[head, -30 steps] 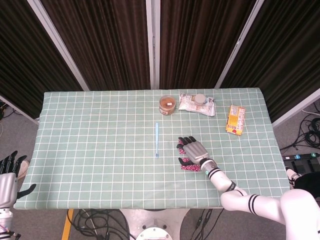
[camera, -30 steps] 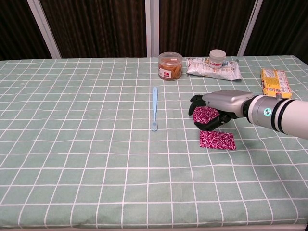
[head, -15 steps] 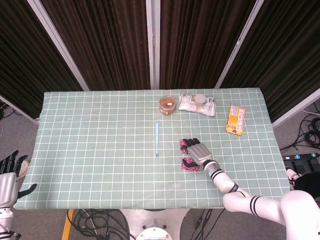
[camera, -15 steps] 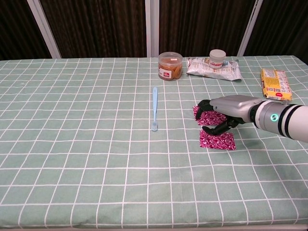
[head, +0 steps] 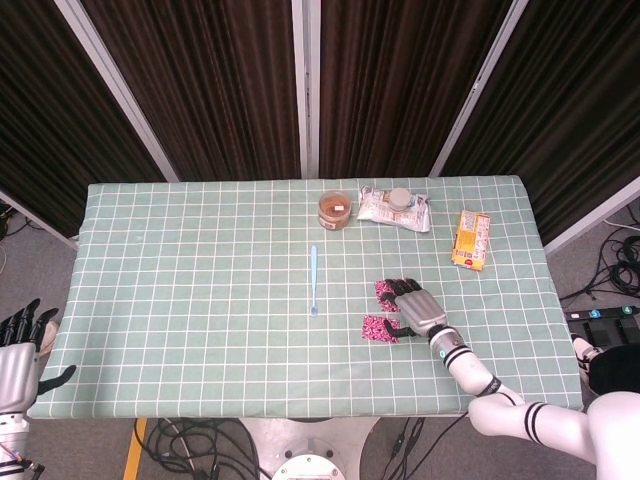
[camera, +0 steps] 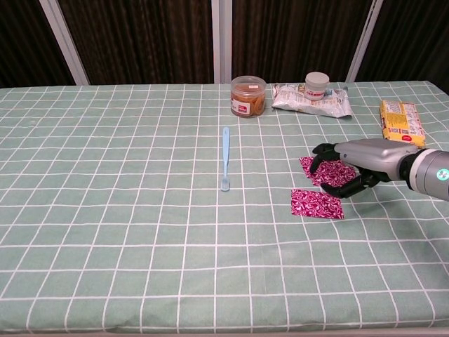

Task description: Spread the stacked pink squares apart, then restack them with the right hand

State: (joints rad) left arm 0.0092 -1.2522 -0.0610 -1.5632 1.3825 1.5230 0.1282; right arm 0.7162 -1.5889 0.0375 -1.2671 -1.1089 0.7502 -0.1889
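Note:
Two pink patterned squares lie apart on the green checked cloth. One pink square (head: 377, 328) (camera: 317, 203) lies flat and free, nearer the front edge. The other pink square (head: 386, 291) (camera: 328, 173) is just behind it, partly under my right hand (head: 420, 308) (camera: 358, 160), which holds it with fingers curled over the top and the thumb beneath. My left hand (head: 20, 345) hangs off the table's left front corner, fingers apart, holding nothing; it shows only in the head view.
A blue spoon (head: 313, 280) (camera: 225, 158) lies mid-table. At the back stand a brown jar (head: 335, 209) (camera: 248, 96), a snack bag with a small white jar on it and a yellow box (head: 471, 239) (camera: 400, 121).
My right hand has moved to the right across the table, carrying the upper pink square with it. The lower square stayed where it was. The left hand has not moved.

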